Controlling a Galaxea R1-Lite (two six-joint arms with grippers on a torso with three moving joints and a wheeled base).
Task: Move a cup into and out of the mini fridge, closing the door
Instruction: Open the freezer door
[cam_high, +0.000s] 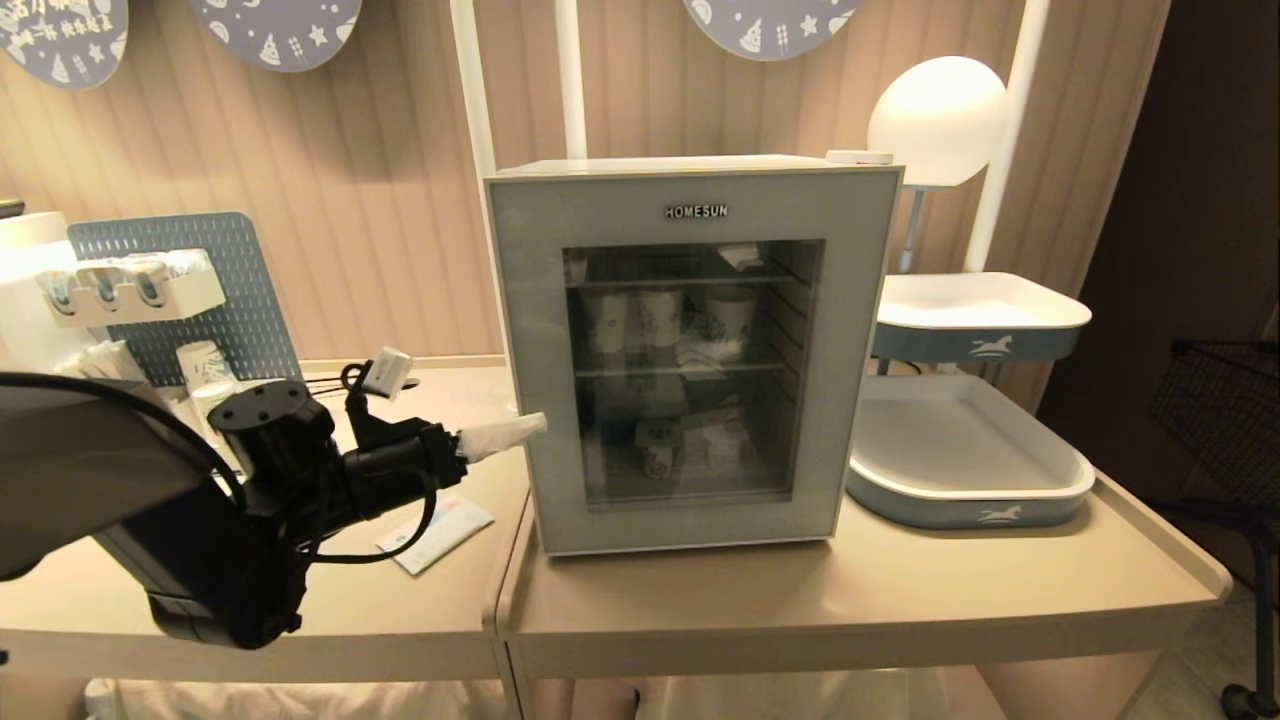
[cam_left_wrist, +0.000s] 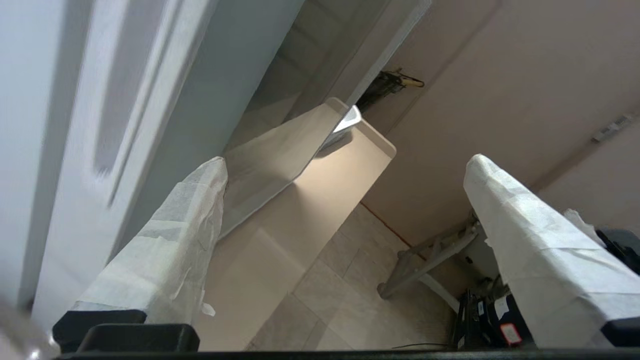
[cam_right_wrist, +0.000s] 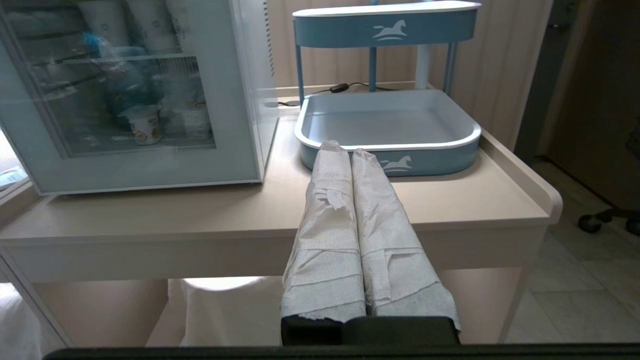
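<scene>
The mini fridge (cam_high: 690, 350) stands upright on the beige table (cam_high: 850, 590), its door (cam_high: 690, 380) shut flat against the cabinet, "HOMESUN" lettered above the dark glass window. Through the glass you can make out wire shelves with several paper cups (cam_high: 660, 318) on the middle one and a couple of small tubs (cam_high: 655, 450) lower down. At the fridge's left front edge is the left gripper (cam_high: 515, 430) — its paper-wrapped fingers (cam_left_wrist: 180, 240) spread wide, one of them lying close along the door's edge, nothing between them. Whether that finger actually touches the door, I cannot tell. The arm reaches in level from the left, over a neighbouring table where a flat white packet (cam_high: 435, 532) lies. Behind it a blue pegboard (cam_high: 200, 290) carries a white holder, with more cups near its foot. To the fridge's right, just beside it, sits a two-tier blue-and-white tray stand (cam_high: 970, 460) with a horse emblem, both trays bare, and a round white lamp (cam_high: 935, 120) rises behind. The right gripper (cam_right_wrist: 350, 150) hangs low in front of the table's edge — fingers pressed together, holding nothing.
</scene>
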